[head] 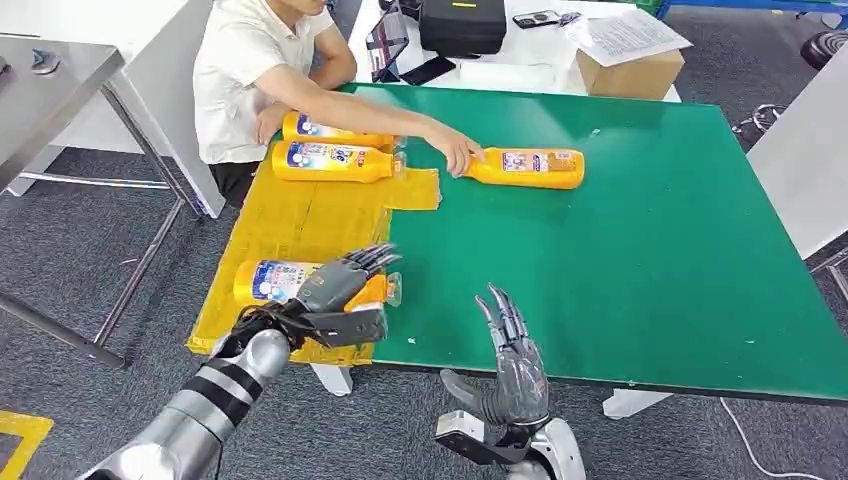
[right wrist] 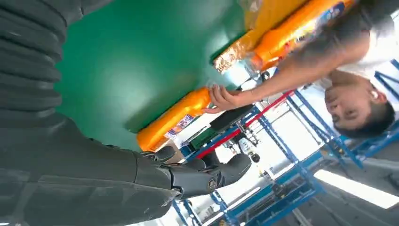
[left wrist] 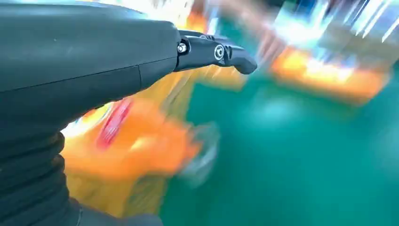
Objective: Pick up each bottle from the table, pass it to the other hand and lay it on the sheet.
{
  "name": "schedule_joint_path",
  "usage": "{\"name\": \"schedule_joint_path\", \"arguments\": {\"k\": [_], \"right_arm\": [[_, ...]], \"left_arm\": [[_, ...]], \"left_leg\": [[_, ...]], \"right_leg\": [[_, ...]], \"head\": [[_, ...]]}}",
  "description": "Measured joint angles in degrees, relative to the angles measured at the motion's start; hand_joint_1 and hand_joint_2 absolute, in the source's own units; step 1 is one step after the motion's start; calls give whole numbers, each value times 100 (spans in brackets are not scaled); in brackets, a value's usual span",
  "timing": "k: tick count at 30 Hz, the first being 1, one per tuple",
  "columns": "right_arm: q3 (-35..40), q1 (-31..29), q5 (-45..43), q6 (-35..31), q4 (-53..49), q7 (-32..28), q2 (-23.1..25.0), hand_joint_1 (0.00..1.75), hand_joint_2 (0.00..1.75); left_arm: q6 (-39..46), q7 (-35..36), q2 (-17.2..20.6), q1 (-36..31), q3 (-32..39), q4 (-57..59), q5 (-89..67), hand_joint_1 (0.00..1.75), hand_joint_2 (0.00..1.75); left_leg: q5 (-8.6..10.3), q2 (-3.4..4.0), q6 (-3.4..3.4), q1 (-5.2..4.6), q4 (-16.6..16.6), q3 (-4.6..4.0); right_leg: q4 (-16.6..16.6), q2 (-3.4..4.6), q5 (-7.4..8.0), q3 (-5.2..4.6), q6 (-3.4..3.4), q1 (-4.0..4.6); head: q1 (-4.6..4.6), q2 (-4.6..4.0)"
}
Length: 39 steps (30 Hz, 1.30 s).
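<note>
An orange bottle (head: pixel 265 280) lies on the near end of the yellow sheet (head: pixel 300 220). My left hand (head: pixel 345 290) hovers over its cap end with fingers stretched out, holding nothing. In the blurred left wrist view the hand (left wrist: pixel 84 61) is above that bottle (left wrist: pixel 136 146). Two more bottles (head: pixel 330 162) (head: pixel 330 130) lie at the sheet's far end. A person's hand (head: pixel 462 155) rests on another bottle (head: pixel 530 168) on the green table (head: pixel 620 250). My right hand (head: pixel 515 365) is raised at the near edge, fingers spread and empty. The right wrist view shows my hand (right wrist: pixel 94 165) and that far bottle (right wrist: pixel 174 117).
The person sits at the table's far left corner, arm reaching across the sheet. A cardboard box (head: pixel 630 65) and a black case (head: pixel 462 25) stand on a white table behind. A metal table (head: pixel 50 70) is at the left.
</note>
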Motion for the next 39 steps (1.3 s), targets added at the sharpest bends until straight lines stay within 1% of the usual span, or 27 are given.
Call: {"name": "schedule_joint_path", "arguments": {"k": [1,3,4,5,6,7,9,11,14,18,22,30,33,36,37,38,39], "right_arm": [[-27,26,172,0,-2,46,0,0,175],[-157,79,747,0,-33,227,4,0,175],[-208,71,1003,33,-24,524,-18,0,175],[-199,34,1201,111,32,1001,-102,0,175],[-167,-12,1210,149,113,1404,-201,0,175],[-153,-61,1113,135,188,1630,-289,0,175],[-158,-207,969,103,389,1742,-508,0,175],[-160,-308,1348,42,566,2165,-718,0,175],[-210,-406,1864,28,724,2457,-1056,0,175],[-274,-641,2027,29,905,2568,-1397,0,175],[-282,-913,2263,94,1114,2765,-1595,0,175],[-195,-1714,2427,319,1835,2822,-1742,0,175],[-120,-2082,2361,624,2248,2822,-1720,0,175],[-49,-2477,2170,1129,2786,2828,-1661,0,175],[-33,-2595,2130,1251,2934,2846,-1644,136,175],[-15,-2710,2071,1419,3091,2870,-1633,136,175],[4,-2834,1996,1636,3255,2892,-1620,150,175]], "left_arm": [[298,-159,-16,132,-35,-243,55,0,175],[1080,-719,-127,481,-40,-885,288,0,175],[1340,-955,-217,676,-40,-1212,578,0,175],[1546,-1154,-314,919,-29,-1547,1045,0,175],[1669,-1283,-418,1137,-35,-1836,1462,0,175],[1691,-1301,-497,1300,-40,-2011,1779,0,175],[1720,-1380,-630,1594,-35,-2214,2285,0,175],[1757,-1271,-776,1804,6,-2229,2722,0,175],[1930,-1310,-951,1967,39,-2093,2927,0,175],[2008,-1341,-1052,2012,50,-1918,2929,0,175],[2028,-1338,-1071,2016,52,-1866,2927,0,175],[1971,-1327,-1141,1960,11,-1776,2933,0,175],[1960,-1338,-1165,1923,-48,-1744,2944,0,175],[1960,-1340,-1170,1850,-105,-1698,3003,0,175],[1960,-1341,-1170,1828,-107,-1682,3012,0,175],[1964,-1336,-1170,1807,-114,-1669,3016,0,175],[1980,-1325,-1170,1792,-116,-1663,3032,0,175]], "left_leg": [[0,0,0,0,0,-2],[-4,0,-3,0,0,-5],[-5,1,-2,0,0,-7],[-9,2,-1,-3,0,-5],[-12,5,-2,-4,0,-5],[-12,-1,-2,-4,0,-7],[-11,-8,0,-7,0,-6],[-9,-6,3,-10,0,-6],[-4,-7,9,-14,0,-7],[-2,-6,9,-13,1,-5],[-2,1,9,-13,1,-6],[1,-1,10,-13,1,-6],[2,0,11,-13,1,-6],[3,0,12,-13,1,-3],[3,3,12,-13,2,0],[3,4,12,-12,2,3],[3,6,12,-12,2,10]], "right_leg": [[0,0,0,-2,0,0],[-1,0,-2,-4,1,0],[-1,1,-2,-6,1,0],[-3,2,-2,-6,1,-3],[-6,2,-3,-7,2,-3],[-8,0,-5,-7,3,-4],[-9,-2,-6,-5,4,-8],[-11,-1,-3,-5,6,-9],[-10,-2,3,-3,13,-14],[-8,-2,7,-3,16,-13],[-6,2,8,-5,16,-13],[-5,2,11,-4,18,-13],[-6,0,11,-4,18,-13],[-6,1,12,-2,19,-13],[-6,1,12,0,19,-13],[-6,2,12,3,19,-13],[-6,2,12,7,19,-12]], "head": [[0,0],[-2,0],[4,0],[-7,0],[-2,0],[-2,0],[-2,0],[-2,0],[-2,0],[-2,0],[-4,0],[-2,0],[-4,0],[-4,0],[-7,0],[-4,0],[-4,0]]}}
